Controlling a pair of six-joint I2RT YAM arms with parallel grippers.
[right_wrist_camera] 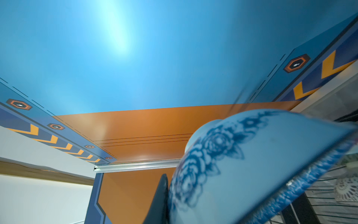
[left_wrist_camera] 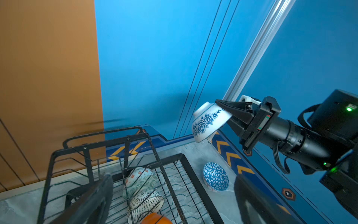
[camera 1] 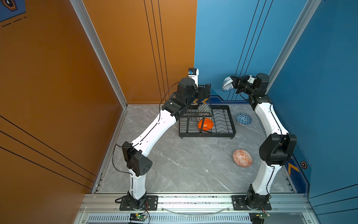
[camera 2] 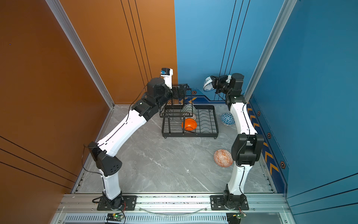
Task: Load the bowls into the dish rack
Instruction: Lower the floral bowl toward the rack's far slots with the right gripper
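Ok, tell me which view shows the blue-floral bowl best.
The left wrist view: the blue-floral bowl shows sharp and nearly whole from outside, the right jaws shut on its rim. Both top views show it small, tipped on its side in the air. The right wrist view gives a fairly clear close-up of its outside, with a strip of the inside at the rim.
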